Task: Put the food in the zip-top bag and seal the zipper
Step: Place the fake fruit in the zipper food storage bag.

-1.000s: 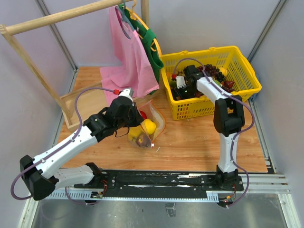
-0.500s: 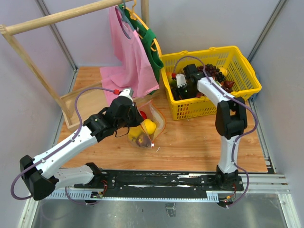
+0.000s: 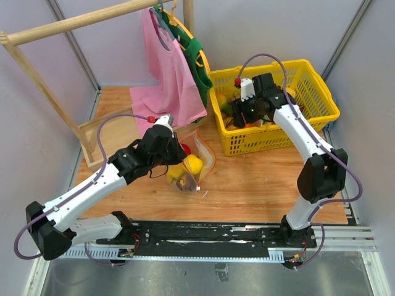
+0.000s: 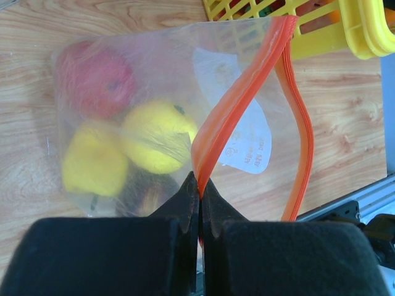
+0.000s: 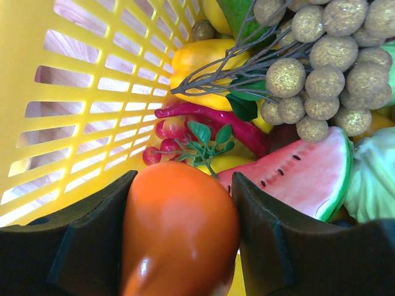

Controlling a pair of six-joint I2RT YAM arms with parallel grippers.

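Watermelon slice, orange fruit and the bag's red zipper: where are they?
watermelon slice [image 5: 296, 169], right wrist view, on its red flesh
orange fruit [image 5: 179, 228], right wrist view, on its shiny front
zipper [image 4: 239, 92], left wrist view, midway along the strip

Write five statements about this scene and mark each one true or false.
1. The left claw pinches the bag's zipper. True.
2. The right claw is empty. False: it grips an orange fruit at the basket.
3. The bag is sealed. False: the zipper's two strips stand apart.
4. A red fruit lies in the bag. True.
5. A watermelon slice lies in the basket. True.
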